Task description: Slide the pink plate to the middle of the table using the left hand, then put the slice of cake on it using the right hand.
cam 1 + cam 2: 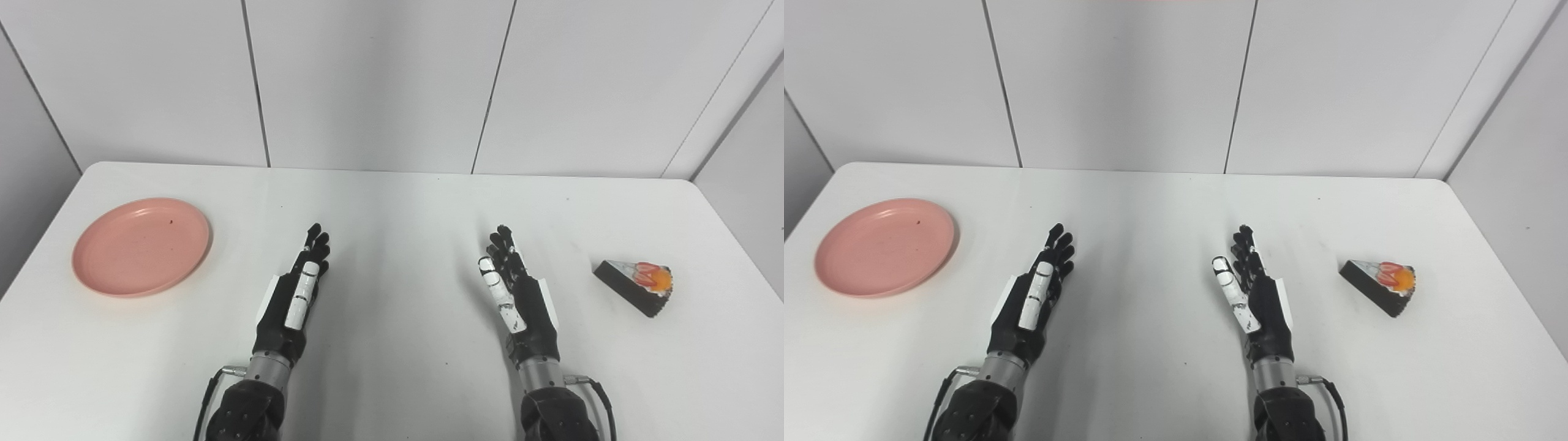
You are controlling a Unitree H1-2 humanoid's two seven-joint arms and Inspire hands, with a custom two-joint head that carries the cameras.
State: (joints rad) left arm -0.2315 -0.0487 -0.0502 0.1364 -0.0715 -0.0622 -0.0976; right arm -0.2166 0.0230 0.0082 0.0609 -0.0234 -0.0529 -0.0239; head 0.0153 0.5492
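A pink plate (141, 245) lies empty at the left of the white table (392, 202). A slice of dark cake (637, 282) with red and orange topping lies on the table at the right. My left hand (295, 294) is open over the table's middle front, to the right of the plate and apart from it. My right hand (516, 293) is open, to the left of the cake and apart from it. Both hands hold nothing, with fingers stretched out and pointing to the far side. The plate (886, 246) and cake (1379, 282) also show in the right eye view.
White wall panels (367, 79) stand right behind the table's far edge. The table's left and right edges lie close to the plate and the cake.
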